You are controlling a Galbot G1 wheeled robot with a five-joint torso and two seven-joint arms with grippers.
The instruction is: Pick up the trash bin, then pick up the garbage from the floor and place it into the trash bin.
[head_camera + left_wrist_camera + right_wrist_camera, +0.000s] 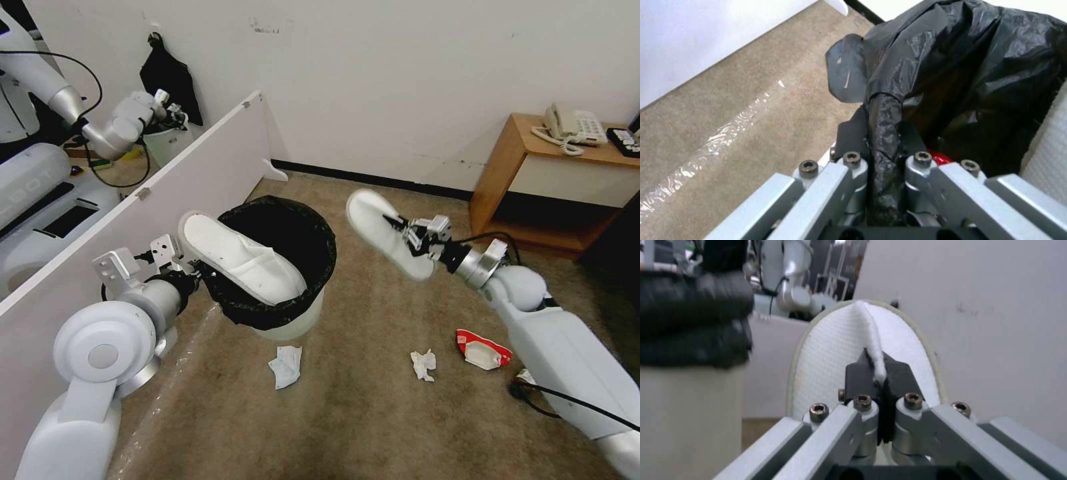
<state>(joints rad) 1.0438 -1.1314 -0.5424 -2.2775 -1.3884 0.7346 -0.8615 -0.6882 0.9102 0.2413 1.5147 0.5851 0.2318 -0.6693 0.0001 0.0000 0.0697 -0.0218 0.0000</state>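
Two slippers catch my eye: one (243,259) lies slantwise across the mouth of the trash bin (297,320), whose bag-covered rim the left gripper (882,133) pinches, holding it off the carpet (373,413); the right gripper (408,233) clamps the second slipper (383,230) aloft beside it (tissue (423,364) lies below).

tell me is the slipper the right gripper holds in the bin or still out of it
Out. The right gripper is shut on the second slipper, held in the air beside the trash bin, apart from its rim.
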